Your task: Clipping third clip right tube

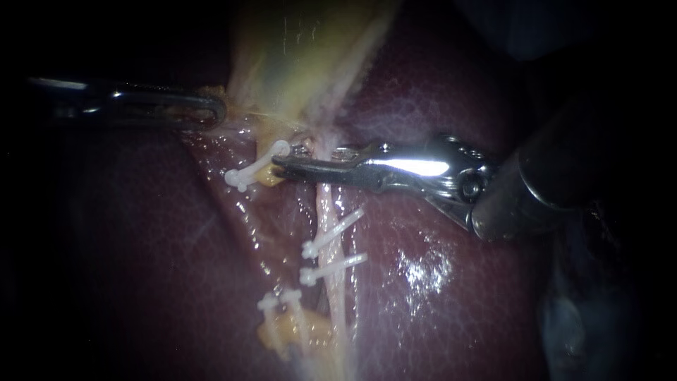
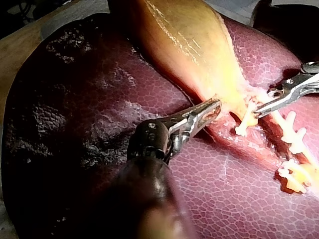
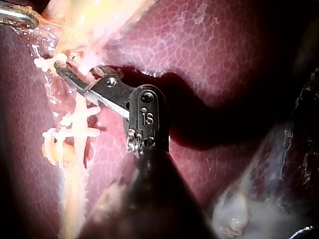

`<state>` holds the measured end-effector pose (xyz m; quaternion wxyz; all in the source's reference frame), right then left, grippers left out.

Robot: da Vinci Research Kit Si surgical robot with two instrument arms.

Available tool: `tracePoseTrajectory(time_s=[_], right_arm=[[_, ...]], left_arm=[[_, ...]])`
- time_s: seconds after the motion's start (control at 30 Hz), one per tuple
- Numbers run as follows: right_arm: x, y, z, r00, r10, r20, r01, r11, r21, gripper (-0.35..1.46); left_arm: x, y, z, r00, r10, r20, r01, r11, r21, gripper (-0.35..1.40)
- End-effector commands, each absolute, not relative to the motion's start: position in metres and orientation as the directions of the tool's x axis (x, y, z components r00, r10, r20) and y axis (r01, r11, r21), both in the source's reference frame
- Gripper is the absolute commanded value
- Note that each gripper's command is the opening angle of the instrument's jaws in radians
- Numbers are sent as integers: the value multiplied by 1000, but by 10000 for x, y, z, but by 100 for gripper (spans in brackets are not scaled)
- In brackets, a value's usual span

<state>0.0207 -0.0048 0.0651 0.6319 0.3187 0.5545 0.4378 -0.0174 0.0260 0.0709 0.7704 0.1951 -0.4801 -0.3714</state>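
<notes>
Right tube point(image 1: 327, 204) on the liver point(image 1: 437, 296) carries two clips point(image 1: 331, 238) (third not yet visible); jaws of the right instrument point(image 1: 283, 155) clamp it nearer the gallbladder point(image 1: 296, 56), which the left instrument point(image 1: 215, 109) grips; seating and release likely remain

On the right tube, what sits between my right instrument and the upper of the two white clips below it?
Nothing: in the endoscope view, the pale stringy tube runs bare from the metal right instrument to that white plastic clip.
</notes>
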Motion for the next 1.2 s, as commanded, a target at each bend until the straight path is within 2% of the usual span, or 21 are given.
tracePoseTrajectory(time_s=[0.03, 0.1, 0.17, 0.37, 0.5, 0.67, 0.77, 1.03, 1.2], right_arm=[[206, -49, 651, 0, 909, -417, -200, 408, 891, -2], [207, -48, 651, 0, 909, -417, -200, 408, 891, 27], [208, -47, 652, 6, 910, -415, -190, 408, 893, 42], [214, -43, 655, 43, 882, -469, -61, 471, 880, 50], [212, -46, 652, 64, 877, -477, 85, 471, 878, 50], [207, -49, 646, 43, 876, -481, 228, 460, 858, 50], [207, -51, 641, 23, 885, -465, 193, 452, 871, 50], [210, -49, 609, 25, 892, -451, 201, 437, 877, 48], [209, -46, 606, 22, 894, -448, 195, 435, 879, 44]], left_arm=[[-174, 260, 708, 263, -760, 595, 385, 648, 657, -35], [-174, 260, 708, 263, -759, 595, 385, 648, 657, -35], [-174, 260, 708, 263, -759, 595, 385, 648, 657, -35], [-173, 260, 708, 263, -759, 595, 385, 648, 657, -35], [-173, 260, 708, 263, -759, 595, 384, 648, 657, -35], [-173, 260, 708, 263, -759, 595, 384, 648, 657, -35], [-173, 260, 708, 263, -759, 595, 384, 648, 657, -35], [-172, 260, 708, 263, -759, 595, 384, 648, 657, -35], [-172, 260, 708, 263, -759, 595, 384, 648, 657, -35]])
